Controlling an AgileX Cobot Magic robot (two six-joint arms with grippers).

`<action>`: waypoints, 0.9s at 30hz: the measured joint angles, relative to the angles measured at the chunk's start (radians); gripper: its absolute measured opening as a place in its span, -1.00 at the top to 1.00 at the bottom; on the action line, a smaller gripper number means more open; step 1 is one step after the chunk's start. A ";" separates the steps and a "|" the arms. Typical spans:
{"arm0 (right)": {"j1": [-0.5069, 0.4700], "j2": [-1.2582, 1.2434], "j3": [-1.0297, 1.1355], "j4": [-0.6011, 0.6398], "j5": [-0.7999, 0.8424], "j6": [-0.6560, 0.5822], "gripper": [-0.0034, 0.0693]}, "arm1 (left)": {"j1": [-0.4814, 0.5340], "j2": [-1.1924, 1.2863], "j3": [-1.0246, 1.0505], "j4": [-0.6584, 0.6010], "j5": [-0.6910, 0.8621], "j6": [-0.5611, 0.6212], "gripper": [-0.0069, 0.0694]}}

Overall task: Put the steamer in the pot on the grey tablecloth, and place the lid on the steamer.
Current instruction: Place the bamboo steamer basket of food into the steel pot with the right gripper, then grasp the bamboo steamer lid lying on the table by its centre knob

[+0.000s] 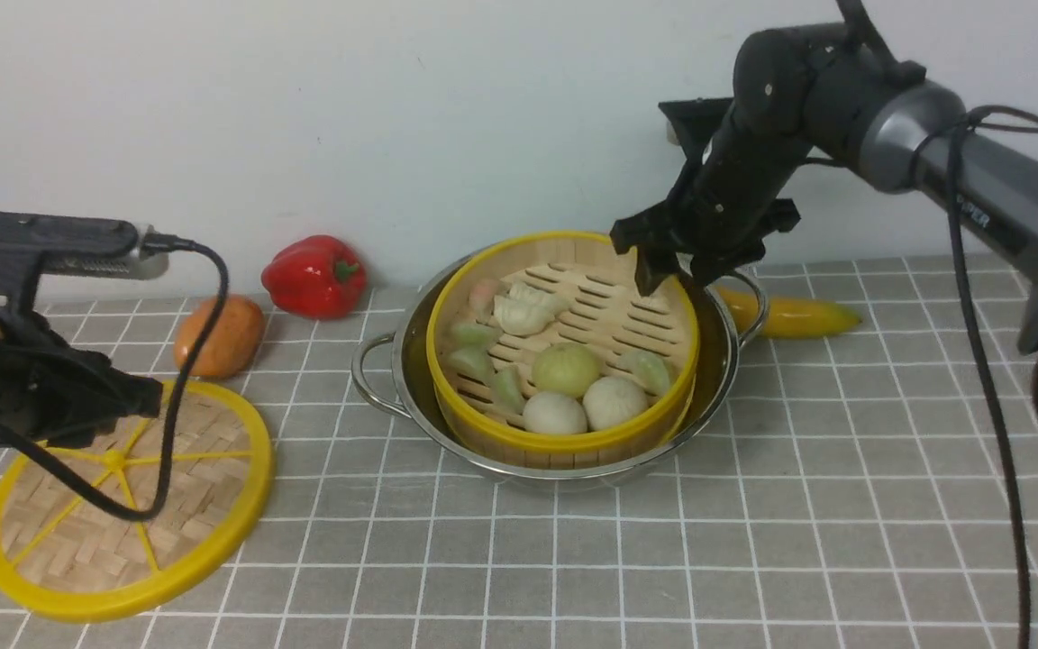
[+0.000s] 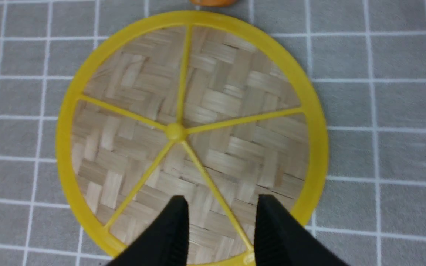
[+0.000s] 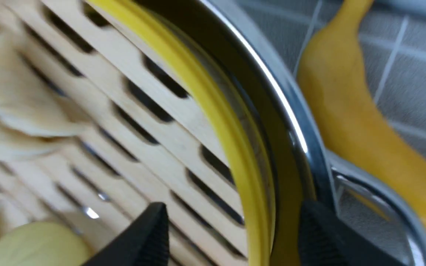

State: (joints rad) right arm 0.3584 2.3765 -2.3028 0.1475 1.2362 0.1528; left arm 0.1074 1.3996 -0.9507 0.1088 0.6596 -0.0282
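Front view: the steamer (image 1: 564,442) sits inside the pot (image 1: 406,361), about the middle of the grey tablecloth (image 1: 753,541), with buns and dumplings (image 1: 614,401) in it. The right fingers (image 1: 648,273) hang at its far-right rim, but you can't really judge the gap from here. A banana (image 1: 798,315) is half hidden behind the pot handle. The lid (image 1: 122,514) lies flat off to the left, partly covered by the left arm (image 1: 32,397) and its cable. A red pepper (image 1: 314,275) and some orange fruit (image 1: 220,335) sit behind it.

Left wrist view: the left fingers (image 2: 168,232) are spread apart, holding nothing, over the lid near its rim with one spoke between them. Touching or not, can't tell. The orange fruit is cropped at the edge.

Right wrist view: pretty blurry. The right fingers are released, one over the slatted floor, the other on the pot side, with the yellow rim between them and gaps on both sides.
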 joint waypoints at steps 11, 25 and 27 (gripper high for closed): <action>0.000 -0.424 0.001 -0.002 -0.007 -0.063 -0.44 | 0.167 0.151 -0.017 -0.151 -0.059 0.072 0.18; 0.000 -0.908 -0.001 -0.131 -0.008 -0.120 -0.44 | 0.133 0.381 -0.155 -0.233 -0.073 0.231 0.18; 0.000 -0.926 -0.001 -0.136 -0.008 -0.120 -0.44 | 0.133 0.397 -0.157 -0.233 -0.084 0.231 0.18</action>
State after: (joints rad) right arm 0.3584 1.4510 -2.3038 0.0116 1.2279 0.0331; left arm 0.2401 1.7964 -1.1078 -0.1242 0.5761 0.2026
